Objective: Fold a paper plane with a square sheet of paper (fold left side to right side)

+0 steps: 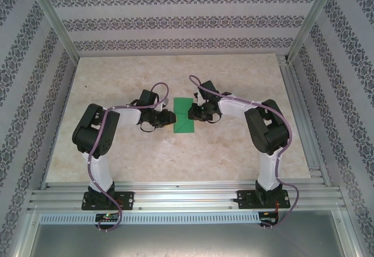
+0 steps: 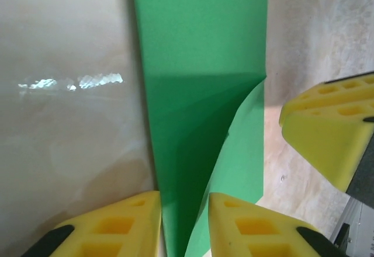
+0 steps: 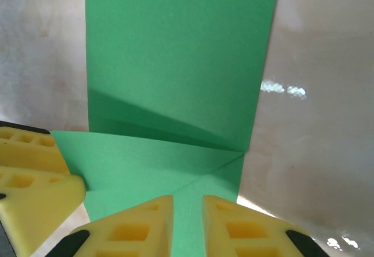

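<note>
Seen from above, a thin bright green sheet of paper (image 1: 184, 115), folded into an upright narrow rectangle with slanted creases at its near end, lies flat at the middle of a pale marble-patterned tabletop (image 1: 117, 152). Two black robot arms reach inward to it from either side.

The left gripper (image 1: 169, 117) sits at the paper's left edge. In the left wrist view its yellow ribbed fingers (image 2: 117, 231) stand a narrow gap apart, and a raised green flap of the paper (image 2: 198, 64) runs down into that gap. Whether the fingers touch the flap cannot be told.

The right gripper (image 1: 193, 114) sits at the paper's right edge, just across from the left one. In the right wrist view its yellow fingers (image 3: 134, 228) are also slightly apart, close above the paper (image 3: 175, 52), where diagonal creases meet at a point near the sheet's edge.

Each wrist view also catches a yellow finger of the opposite gripper at the side.
</note>
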Robot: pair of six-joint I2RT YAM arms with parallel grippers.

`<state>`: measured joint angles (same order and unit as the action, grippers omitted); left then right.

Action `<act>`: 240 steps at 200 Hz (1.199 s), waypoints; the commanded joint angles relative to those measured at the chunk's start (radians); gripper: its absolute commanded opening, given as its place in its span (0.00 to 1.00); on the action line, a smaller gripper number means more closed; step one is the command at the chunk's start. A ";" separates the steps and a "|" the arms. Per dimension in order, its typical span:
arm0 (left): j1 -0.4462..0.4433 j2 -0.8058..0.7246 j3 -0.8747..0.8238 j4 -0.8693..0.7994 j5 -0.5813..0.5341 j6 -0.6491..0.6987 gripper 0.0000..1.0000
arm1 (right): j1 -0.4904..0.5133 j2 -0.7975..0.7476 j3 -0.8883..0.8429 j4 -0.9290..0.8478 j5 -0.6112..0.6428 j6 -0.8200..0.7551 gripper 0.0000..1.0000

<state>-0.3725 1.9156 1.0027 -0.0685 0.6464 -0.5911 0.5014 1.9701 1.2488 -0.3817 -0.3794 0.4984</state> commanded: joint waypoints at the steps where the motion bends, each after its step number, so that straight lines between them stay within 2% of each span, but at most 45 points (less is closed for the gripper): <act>1: 0.007 0.007 0.035 0.011 0.011 0.022 0.23 | -0.010 -0.026 -0.012 0.028 -0.013 0.006 0.19; 58: -0.001 0.016 0.056 0.014 0.034 0.041 0.07 | -0.031 -0.076 -0.041 0.034 -0.012 0.003 0.18; 93: -0.001 0.007 0.059 0.024 0.039 0.034 0.04 | -0.059 -0.114 -0.092 0.087 -0.050 0.031 0.20; 129: -0.001 0.001 0.060 0.030 0.028 0.027 0.14 | -0.055 -0.076 -0.076 0.123 -0.087 0.053 0.20; 152: 0.000 -0.003 0.060 0.021 0.004 0.027 0.26 | -0.059 -0.036 -0.057 0.131 -0.079 0.067 0.19; 161: -0.001 -0.006 0.060 0.016 -0.009 0.026 0.34 | -0.058 -0.021 -0.052 0.128 -0.074 0.069 0.18; 176: -0.001 -0.021 0.049 0.019 -0.028 0.022 0.39 | -0.059 0.007 -0.045 0.119 -0.075 0.070 0.16; 213: 0.001 -0.084 0.023 0.009 -0.080 0.014 0.57 | -0.057 0.040 -0.049 0.112 -0.060 0.063 0.16; 240: 0.000 -0.104 -0.001 0.048 -0.091 -0.020 0.65 | -0.057 0.047 -0.045 0.084 -0.037 0.050 0.16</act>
<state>-0.3733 1.8549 1.0256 -0.0677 0.5823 -0.5869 0.4427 1.9938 1.1870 -0.2764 -0.4465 0.5552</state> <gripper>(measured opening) 0.626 0.160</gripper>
